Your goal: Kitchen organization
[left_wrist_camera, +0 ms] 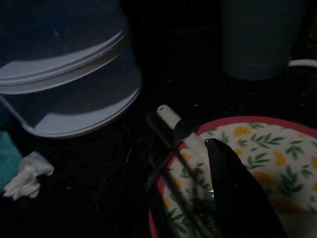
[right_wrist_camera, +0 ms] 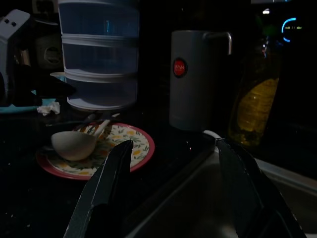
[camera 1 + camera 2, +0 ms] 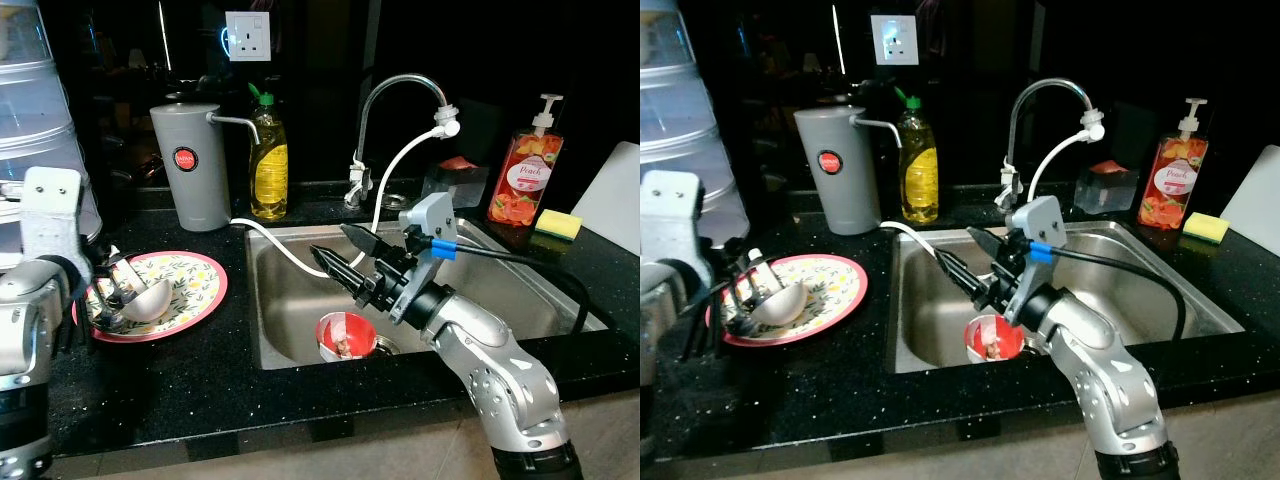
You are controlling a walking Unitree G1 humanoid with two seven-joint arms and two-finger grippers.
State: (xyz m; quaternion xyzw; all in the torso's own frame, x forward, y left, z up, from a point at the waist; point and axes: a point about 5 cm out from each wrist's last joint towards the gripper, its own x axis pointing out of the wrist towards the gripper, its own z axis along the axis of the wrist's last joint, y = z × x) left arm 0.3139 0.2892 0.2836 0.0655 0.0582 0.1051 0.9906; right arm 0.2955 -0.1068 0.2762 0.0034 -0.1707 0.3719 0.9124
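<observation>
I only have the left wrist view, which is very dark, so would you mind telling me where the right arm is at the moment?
Observer: The right end effector hangs over the sink, fingers spread, holding nothing.
Operator: Thank you. Is there anything in the sink itself?
Observer: Yes, a small red cup sits near the drain, below the right arm.
Operator: And what else lies on the plate I can partly see?
Observer: A pale ladle lies on the flowered plate, bowl tipped on its side, among dark utensils.
Operator: What stands behind the sink?
Observer: A yellow soap bottle beside a grey jug.
</observation>
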